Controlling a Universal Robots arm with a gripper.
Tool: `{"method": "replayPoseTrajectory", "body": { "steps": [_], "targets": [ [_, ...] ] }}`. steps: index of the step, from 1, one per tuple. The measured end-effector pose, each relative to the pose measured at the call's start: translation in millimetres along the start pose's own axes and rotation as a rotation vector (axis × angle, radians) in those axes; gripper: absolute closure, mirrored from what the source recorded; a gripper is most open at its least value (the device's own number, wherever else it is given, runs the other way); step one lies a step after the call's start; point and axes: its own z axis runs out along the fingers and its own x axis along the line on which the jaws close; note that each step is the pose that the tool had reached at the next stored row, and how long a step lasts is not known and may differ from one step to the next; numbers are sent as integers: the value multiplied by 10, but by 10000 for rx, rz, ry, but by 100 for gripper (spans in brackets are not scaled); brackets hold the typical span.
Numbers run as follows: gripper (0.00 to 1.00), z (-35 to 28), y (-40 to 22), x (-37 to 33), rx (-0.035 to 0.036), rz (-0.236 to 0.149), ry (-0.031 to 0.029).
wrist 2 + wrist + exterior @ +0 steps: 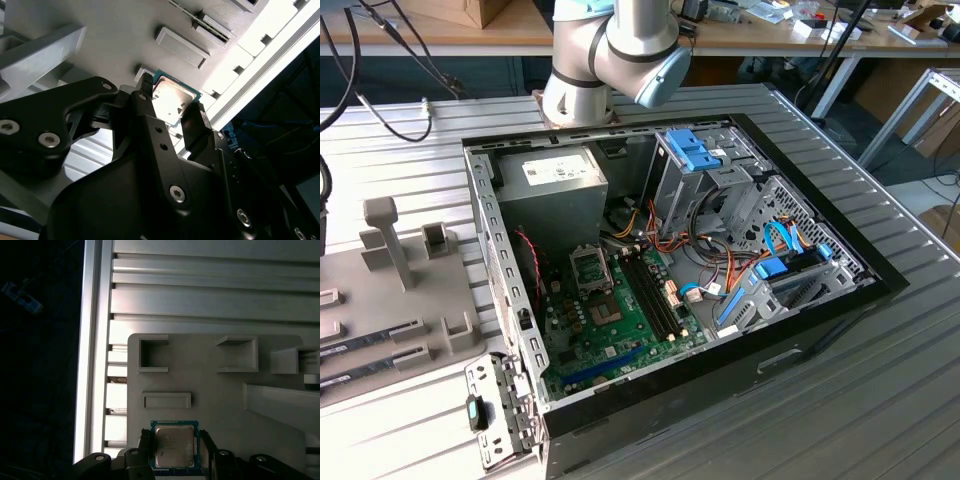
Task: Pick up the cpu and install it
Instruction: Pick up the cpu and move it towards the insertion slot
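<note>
Black gripper (174,436) fingers (145,454) press against two opposite edges of the cpu (172,446) in the first wrist view. The pincer is clamped on the chip, one finger on each side. The second wrist view shows the same hold, with the silvery top of the cpu (172,100) facing the camera and its green rim showing between the fingertips. The chip hangs in the air, clear of the surface below. Beneath it lies a grey fixture tray (215,405) with shallow rectangular recesses, set on a ribbed aluminium table (200,295). In the exterior view the arm (610,40) stands behind an open computer case (840,300). The green motherboard (610,325) lies flat inside it, and the grey tray (380,330) sits at the exterior view's left, beside the case.
</note>
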Motion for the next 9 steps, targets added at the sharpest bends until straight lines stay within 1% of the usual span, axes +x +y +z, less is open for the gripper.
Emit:
{"method": "replayPoseTrajectory", "body": {
  "steps": [9],
  "targets": [
    [53,-40,2,-1,0,0,1]
  ]
}}
